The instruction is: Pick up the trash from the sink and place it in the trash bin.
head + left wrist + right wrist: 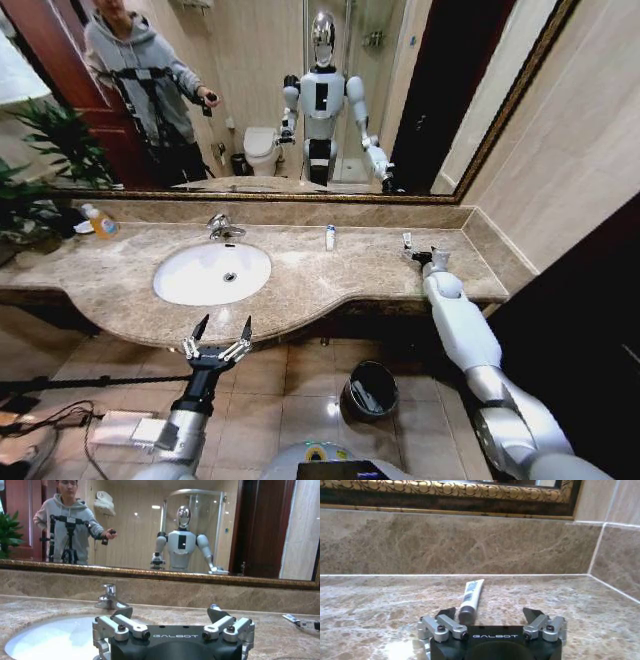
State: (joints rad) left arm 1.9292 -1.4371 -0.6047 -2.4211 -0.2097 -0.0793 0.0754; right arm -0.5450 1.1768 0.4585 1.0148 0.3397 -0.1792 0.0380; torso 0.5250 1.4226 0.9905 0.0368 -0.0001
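Something is already in the bin: the right gripper [491,615], jaws wide and empty, is lined up on a white tube [472,597] on the far-right countertop [330,285], while the left gripper [219,331] hangs open near the sink [212,273], the trash bin [369,390] waiting below.

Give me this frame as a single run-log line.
right claw: open, over countertop at white tube, not gripping | left claw: open, at counter's front edge before sink | trash bin: on floor

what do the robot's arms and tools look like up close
Both arms have glossy silver-white shells with dark joints. Each ends in a black tool, left tool and right tool, with silver bolted finger links, dark pointed tips and white GALBOT lettering on the body.
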